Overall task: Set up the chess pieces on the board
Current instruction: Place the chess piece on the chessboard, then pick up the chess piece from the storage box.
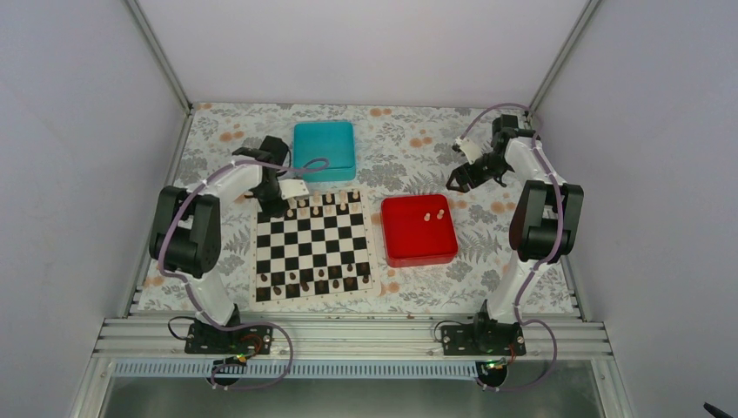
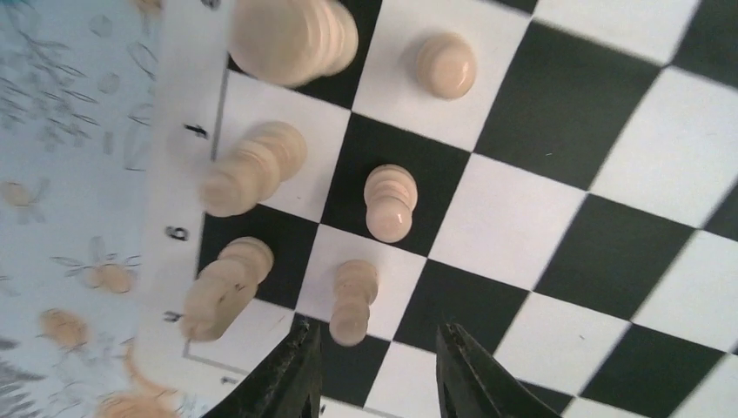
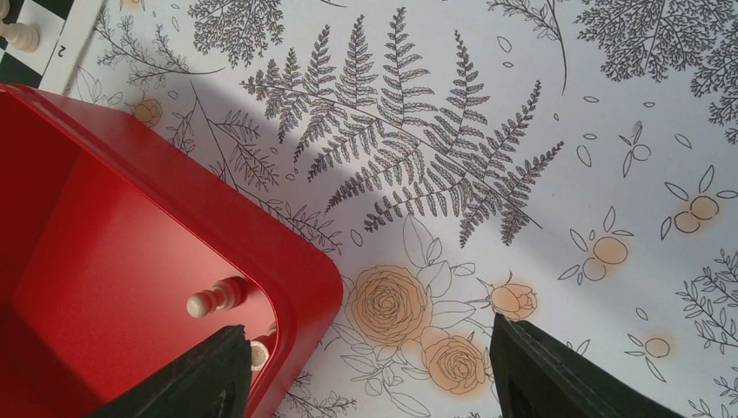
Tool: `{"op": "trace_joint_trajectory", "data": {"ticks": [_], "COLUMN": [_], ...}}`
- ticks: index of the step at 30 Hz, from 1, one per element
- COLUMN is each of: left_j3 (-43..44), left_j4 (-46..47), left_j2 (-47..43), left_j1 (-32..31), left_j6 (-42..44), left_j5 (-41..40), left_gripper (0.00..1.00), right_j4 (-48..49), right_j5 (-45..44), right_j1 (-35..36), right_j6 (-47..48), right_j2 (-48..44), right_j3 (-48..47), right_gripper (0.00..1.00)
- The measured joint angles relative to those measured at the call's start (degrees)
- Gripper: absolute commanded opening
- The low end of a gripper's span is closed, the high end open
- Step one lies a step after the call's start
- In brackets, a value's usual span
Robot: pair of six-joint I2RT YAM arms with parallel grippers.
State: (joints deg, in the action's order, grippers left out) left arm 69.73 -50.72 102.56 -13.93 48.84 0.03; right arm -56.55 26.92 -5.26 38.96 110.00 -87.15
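Observation:
The board lies left of centre, with cream chess pieces on its far rows. My left gripper hovers over the board's far-left corner. In the left wrist view its jaws stand apart over the board. A cream pawn stands upright just ahead of them, touching neither finger. Several more cream pieces stand around it. My right gripper hangs wide open over the tablecloth beside the red tray, which holds two cream pieces.
Dark brown pieces fill the board's near rows. A teal box stands behind the board. The red tray sits right of the board, its two pieces near its far edge. Grey walls enclose the floral tablecloth.

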Motion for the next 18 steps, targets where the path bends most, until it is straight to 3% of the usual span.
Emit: {"op": "trace_joint_trajectory", "data": {"ticks": [6, 9, 11, 18], "left_j3": [10.58, 20.33, 26.86, 43.85], "left_j4": [-8.81, -12.28, -12.83, -8.22], "left_j2": [-3.37, -3.56, -2.91, 9.46], "left_j1": [-6.32, -13.09, -18.75, -34.29], "left_j6": [-0.94, -2.58, -4.50, -9.57], "left_j5": [-1.27, -1.42, -1.64, -2.97], "left_gripper": [0.38, 0.48, 0.53, 0.60], "right_j4": [0.02, 0.11, 0.31, 0.35], "right_j5": [0.00, 0.02, -0.02, 0.85], "right_j1": [0.00, 0.00, 0.00, -0.17], "right_j6": [0.26, 0.44, 0.35, 0.00], "right_j2": [0.00, 0.00, 0.00, 0.00], "right_j3": [0.00, 0.00, 0.00, -0.02], "right_gripper": [0.73, 0.82, 0.99, 1.00]}}
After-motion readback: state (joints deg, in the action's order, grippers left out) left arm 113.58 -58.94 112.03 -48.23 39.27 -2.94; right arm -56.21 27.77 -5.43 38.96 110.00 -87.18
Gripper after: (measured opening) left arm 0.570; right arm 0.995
